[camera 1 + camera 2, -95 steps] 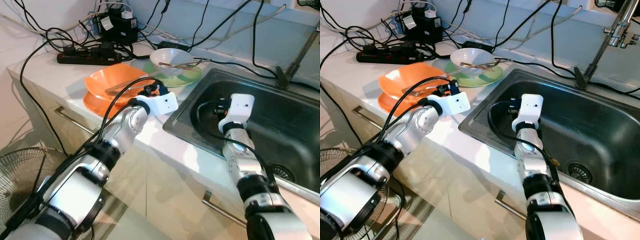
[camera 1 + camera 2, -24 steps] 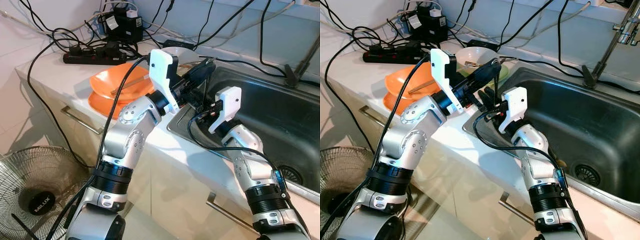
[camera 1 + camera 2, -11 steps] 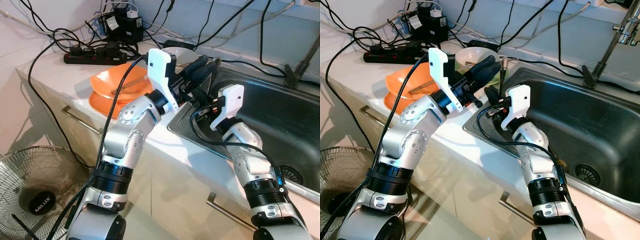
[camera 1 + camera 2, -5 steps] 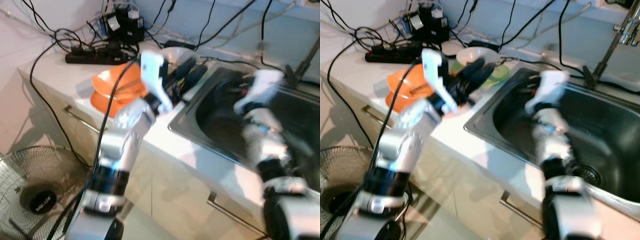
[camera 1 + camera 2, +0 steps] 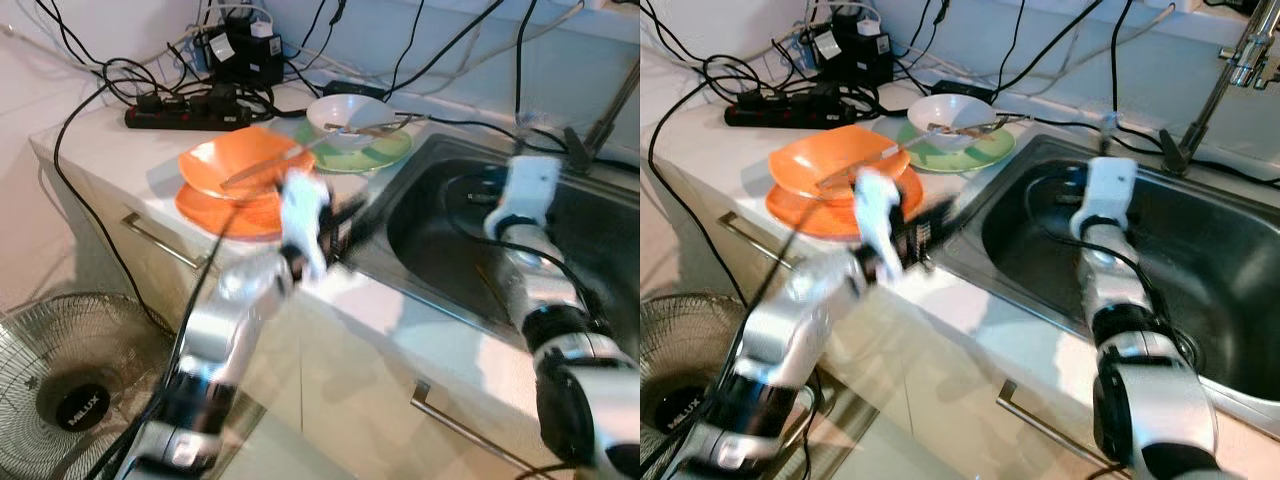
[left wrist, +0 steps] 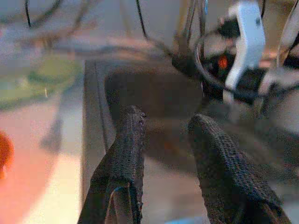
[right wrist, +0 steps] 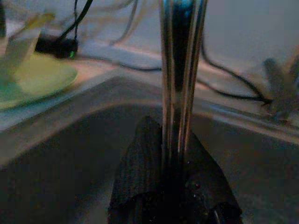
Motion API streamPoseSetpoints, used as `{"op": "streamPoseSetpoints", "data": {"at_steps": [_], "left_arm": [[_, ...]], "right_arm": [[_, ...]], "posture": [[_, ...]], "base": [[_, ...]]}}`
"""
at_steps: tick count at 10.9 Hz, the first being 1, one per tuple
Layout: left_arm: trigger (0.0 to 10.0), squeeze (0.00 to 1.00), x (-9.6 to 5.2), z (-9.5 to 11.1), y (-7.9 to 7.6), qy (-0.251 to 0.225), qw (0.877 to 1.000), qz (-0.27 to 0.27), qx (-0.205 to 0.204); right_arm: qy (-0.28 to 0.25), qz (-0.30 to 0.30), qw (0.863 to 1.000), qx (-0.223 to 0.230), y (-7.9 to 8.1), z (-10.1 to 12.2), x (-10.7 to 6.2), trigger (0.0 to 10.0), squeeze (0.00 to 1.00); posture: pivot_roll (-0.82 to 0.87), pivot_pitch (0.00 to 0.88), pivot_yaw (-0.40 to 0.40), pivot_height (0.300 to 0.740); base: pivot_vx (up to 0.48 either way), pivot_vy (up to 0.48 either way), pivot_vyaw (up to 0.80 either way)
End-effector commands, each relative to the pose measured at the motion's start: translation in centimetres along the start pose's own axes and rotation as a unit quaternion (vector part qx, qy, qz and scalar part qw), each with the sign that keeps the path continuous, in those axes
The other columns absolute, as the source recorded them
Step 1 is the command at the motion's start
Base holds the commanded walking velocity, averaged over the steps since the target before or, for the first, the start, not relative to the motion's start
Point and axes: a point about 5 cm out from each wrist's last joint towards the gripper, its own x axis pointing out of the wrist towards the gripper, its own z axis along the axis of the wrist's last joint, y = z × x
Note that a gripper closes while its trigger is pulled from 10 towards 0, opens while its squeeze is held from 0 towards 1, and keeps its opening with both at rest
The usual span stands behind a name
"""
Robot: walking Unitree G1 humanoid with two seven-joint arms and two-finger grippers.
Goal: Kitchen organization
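One orange bowl point(image 5: 830, 205) stacked on one orange plate, one white bowl point(image 5: 952, 115) on one green plate point(image 5: 980, 150). Right gripper point(image 7: 174, 158) clamped on a metal utensil point(image 7: 180, 70) over the sink point(image 5: 1200, 290); left gripper point(image 6: 163, 140) empty w/ fingers apart.

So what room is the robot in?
Most likely a home kitchen. There is a steel sink set into a white counter, with orange dishes and a white bowl on a green plate beside it, and cupboard doors with a handle underneath.

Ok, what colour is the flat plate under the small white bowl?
Pale green. The flat round plate under the small white bowl shows best in the right eye view.
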Motion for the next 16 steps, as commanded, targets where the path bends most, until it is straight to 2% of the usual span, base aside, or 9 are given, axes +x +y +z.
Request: {"op": "streamPoseSetpoints", "data": {"at_steps": [1, 3, 10, 13, 14, 15, 16], "left_arm": [[10.0, 0.0, -0.1, -0.4, -0.4, 0.023, 1.0, -0.008, 0.008], [10.0, 0.0, -0.5, -1.6, -1.0, 0.056, 0.998, -0.018, 0.008], [10.0, 0.0, -0.8, -2.2, -1.7, 0.08, 0.997, -0.02, 0.005], [10.0, 0.0, -0.9, -2.3, -1.7, 0.088, 0.996, -0.016, 0.003], [10.0, 0.0, -0.9, -2.3, -1.7, 0.089, 0.996, -0.015, 0.003], [10.0, 0.0, -1.0, -2.3, -1.7, 0.09, 0.996, -0.014, 0.002], [10.0, 0.0, -0.9, -2.2, -1.6, 0.091, 0.996, -0.012, 0.001]], "right_arm": [[0.027, 0.007, 1.0, -0.006, 0.1, -0.7, 0.0, 10.0, 0.0], [0.073, 0.021, 0.997, -0.013, 1.0, -2.1, -0.3, 10.0, 0.0], [0.156, 0.061, 0.985, -0.034, 2.8, -5.4, -1.6, 10.0, 0.0], [0.169, 0.082, 0.982, -0.035, 3.6, -5.7, -1.8, 10.0, 0.0], [0.171, 0.085, 0.981, -0.034, 3.7, -5.8, -1.9, 10.0, 0.22], [0.171, 0.089, 0.981, -0.033, 3.9, -5.8, -1.9, 10.0, 0.76], [0.17, 0.089, 0.981, -0.032, 3.9, -5.8, -1.9, 10.0, 0.84]], "posture": [[0.2, 0.0, -0.013, 0.74], [0.2, 0.0, -0.022, 0.74], [0.22, 0.0, -0.042, 0.74], [0.23, 0.004, -0.047, 0.74], [0.23, 0.007, -0.048, 0.74], [0.23, 0.012, -0.048, 0.74], [0.23, 0.016, -0.049, 0.74]], "base": [[0.0, 0.0, 0.0], [0.0, 0.0, 0.0], [0.0, 0.0, 0.0], [0.0, 0.0, 0.0], [0.0, 0.0, 0.0], [0.0, 0.0, 0.0], [0.0, 0.0, 0.0]]}}
